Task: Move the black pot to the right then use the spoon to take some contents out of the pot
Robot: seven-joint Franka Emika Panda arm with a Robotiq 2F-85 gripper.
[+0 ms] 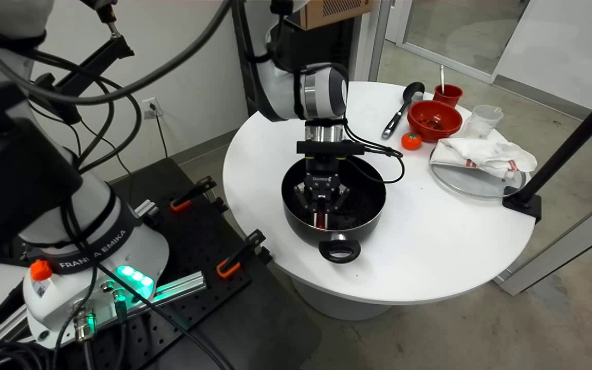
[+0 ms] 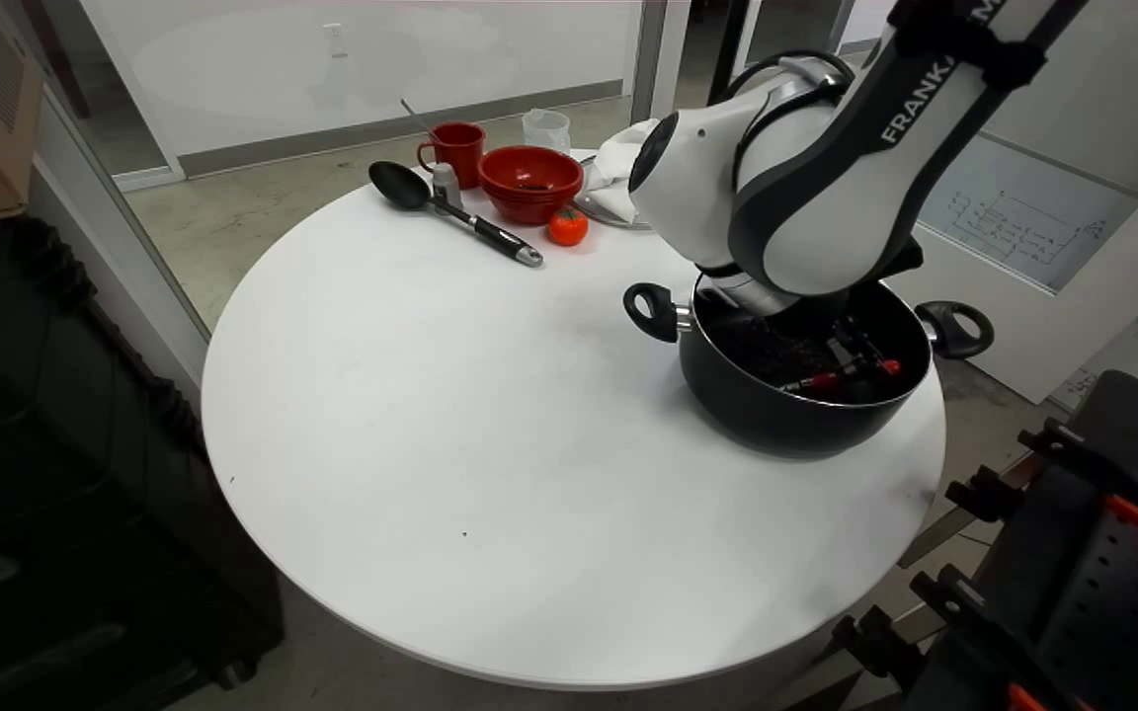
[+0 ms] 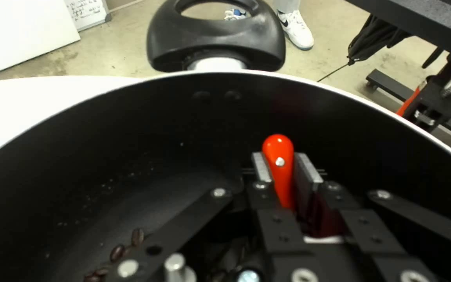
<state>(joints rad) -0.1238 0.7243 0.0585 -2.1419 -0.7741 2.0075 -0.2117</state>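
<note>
The black pot stands upright on the white round table; it also shows in an exterior view and fills much of the wrist view. Dark beans lie inside it. My gripper reaches down inside the pot, near the wall by one loop handle. In the wrist view, the gripper has its pads on both sides of the spoon's red-orange handle, shut on it. The red handle also shows inside the pot in an exterior view. The spoon's head is hidden or too dark to tell.
Along the table's far side are a long black utensil, red bowls, a tomato, a red mug, a clear cup, and a glass lid under a white towel. A black post is clamped at the edge.
</note>
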